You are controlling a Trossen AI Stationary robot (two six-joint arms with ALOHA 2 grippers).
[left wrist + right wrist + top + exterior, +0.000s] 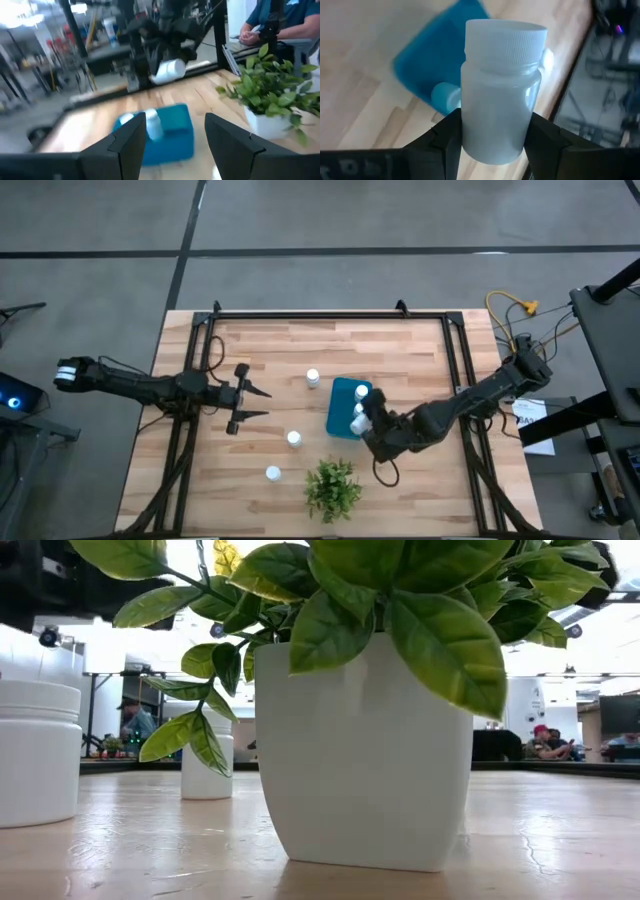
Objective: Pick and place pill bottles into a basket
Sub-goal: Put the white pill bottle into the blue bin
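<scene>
My right gripper (pixel 372 412) is shut on a white pill bottle (pixel 499 90) and holds it over the right side of the teal basket (pixel 342 408). The basket stands right of the table's middle. Two bottles (pixel 152 124) lie in the basket. Three more bottles stand on the table: one (pixel 313 378) beyond the basket's left side, one (pixel 294 439) and one (pixel 272 473) toward the near edge. My left gripper (pixel 258 402) is open and empty left of the basket, clear of everything. My right gripper pinches the bottle's body (pixel 466 131) between its two fingers, one on each side, below the cap. The cap end (pixel 506 37) points away from the gripper. The bottle is lifted clear and lies tilted on its side above the basket, as the left wrist view (pixel 167 70) shows.
A green plant in a white pot (pixel 332 488) stands near the table's near edge, just in front of the basket. A dark frame (pixel 300 315) runs along the far and side edges. People sit in the room beyond (pixel 280 20).
</scene>
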